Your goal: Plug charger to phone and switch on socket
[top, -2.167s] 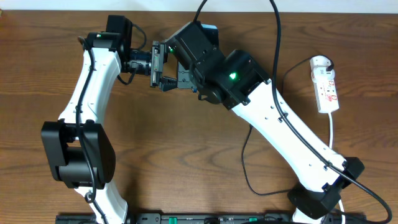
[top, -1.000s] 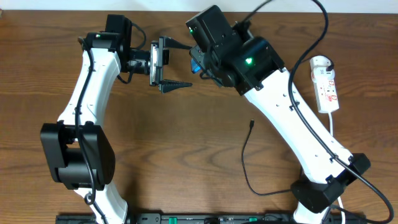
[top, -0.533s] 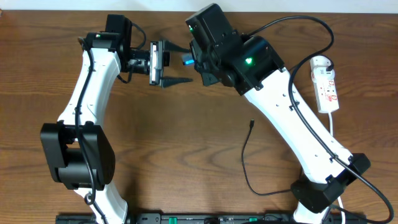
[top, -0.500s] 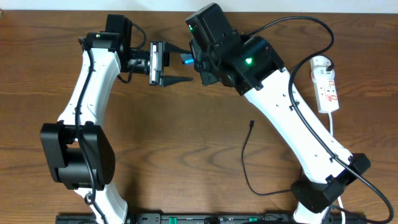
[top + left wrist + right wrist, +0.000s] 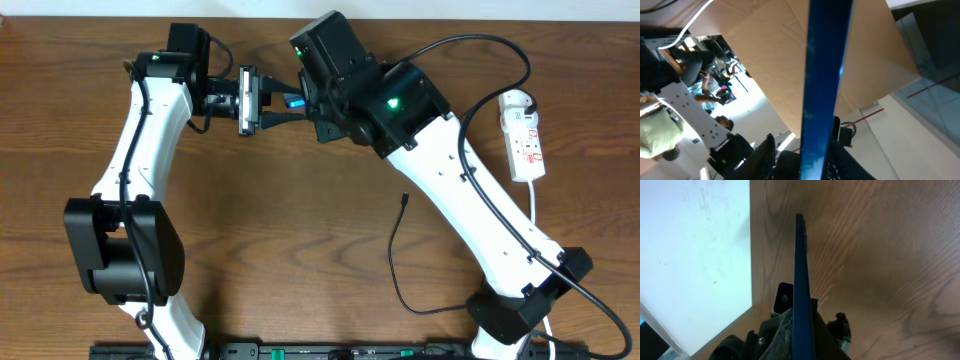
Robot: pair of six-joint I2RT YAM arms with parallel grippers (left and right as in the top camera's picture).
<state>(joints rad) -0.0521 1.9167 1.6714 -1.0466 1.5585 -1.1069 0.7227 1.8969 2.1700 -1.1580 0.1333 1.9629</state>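
Note:
The phone (image 5: 297, 101) shows as a thin blue sliver held edge-on in the air between the two grippers, above the back of the table. My right gripper (image 5: 306, 100) is shut on it; the right wrist view shows its dark edge (image 5: 801, 280) rising from between the jaws. My left gripper (image 5: 288, 103) reaches in from the left, its fingers closed in on the phone (image 5: 822, 90). The charger's black connector tip (image 5: 403, 198) lies free on the table, its cable running down and right. The socket (image 5: 522, 135) lies at the far right.
The socket's white cord (image 5: 535, 215) runs down the right side. A thicker black cable (image 5: 480, 45) arcs over the right arm. The right arm (image 5: 470, 210) spans the table diagonally. The table's back edge meets a white wall (image 5: 695, 255).
My right gripper moved the phone a little left into the left gripper. The left fingers, wide open half a second ago, have closed in on the phone. The charger tip has not moved.

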